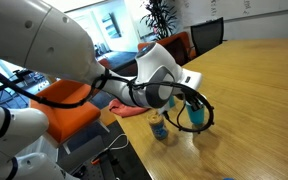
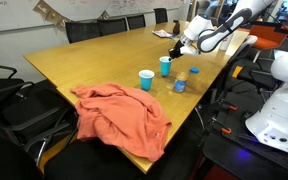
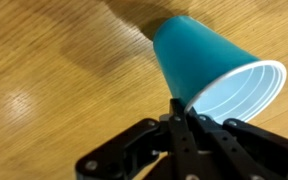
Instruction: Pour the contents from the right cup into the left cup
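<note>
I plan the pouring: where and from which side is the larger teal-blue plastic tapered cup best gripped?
Probably the side wall of the larger teal-blue plastic tapered cup, below the rim, from the side. It seems upright and widens upward, so it should not slip down, and its mouth stays free.

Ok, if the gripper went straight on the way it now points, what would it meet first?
The teal cup. In the wrist view its rim lies right at the tips of the gripper, a little off to one side. Whether they touch is unclear. Beyond the cup there is only the wooden table.
</note>
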Controlling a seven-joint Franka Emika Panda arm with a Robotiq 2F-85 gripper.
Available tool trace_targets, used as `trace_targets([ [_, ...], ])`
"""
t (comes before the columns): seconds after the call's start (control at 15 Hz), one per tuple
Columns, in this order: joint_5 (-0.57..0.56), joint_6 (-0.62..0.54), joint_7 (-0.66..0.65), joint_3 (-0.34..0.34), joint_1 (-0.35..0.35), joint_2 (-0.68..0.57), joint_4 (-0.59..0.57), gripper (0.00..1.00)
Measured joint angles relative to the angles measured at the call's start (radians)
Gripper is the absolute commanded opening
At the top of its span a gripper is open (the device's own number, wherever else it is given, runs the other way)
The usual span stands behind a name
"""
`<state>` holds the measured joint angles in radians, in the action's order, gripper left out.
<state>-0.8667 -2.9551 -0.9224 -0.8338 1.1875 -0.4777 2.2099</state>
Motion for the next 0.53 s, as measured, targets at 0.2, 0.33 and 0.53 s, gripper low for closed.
trace_targets([
  [0.2,0.011,0.032,0.021,-0.021,0.007,0.000,-0.015,0.01],
  [0.33,0.163,0.025,0.140,0.033,-0.056,0.016,-0.017,0.01],
  [0.53,0.428,0.022,0.345,0.165,-0.212,0.049,-0.022,0.01],
])
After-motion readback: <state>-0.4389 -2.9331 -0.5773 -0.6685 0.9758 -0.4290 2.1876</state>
